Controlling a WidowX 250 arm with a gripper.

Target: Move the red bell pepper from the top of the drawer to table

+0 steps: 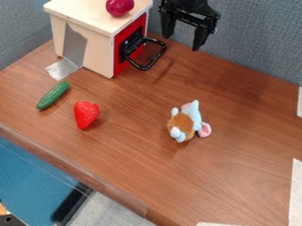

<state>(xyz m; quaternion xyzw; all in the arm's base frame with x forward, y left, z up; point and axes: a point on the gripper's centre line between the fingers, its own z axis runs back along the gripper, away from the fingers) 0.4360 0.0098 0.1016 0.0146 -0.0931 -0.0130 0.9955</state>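
plush toy [185,122] on the tabletop [236,176], strawberry [86,115] near the cucumber [54,95] — and there's the red bell pepper [119,6], up on the drawer [82,15]! the hand [182,41] hangs with fingers spread wide — holding nothing.

Brn table [242,176] w/ drawer box [97,48], silver tape [62,69], cuke [53,95], strawberry [86,115], plush toy [183,123] & wht strips [295,194]

Round red thing [119,6] atop drawer box [97,47], claw [183,41] (fingers apart) nearby; cucumber [53,95], strawberry [86,114], plush toy [184,123] on table [236,176]
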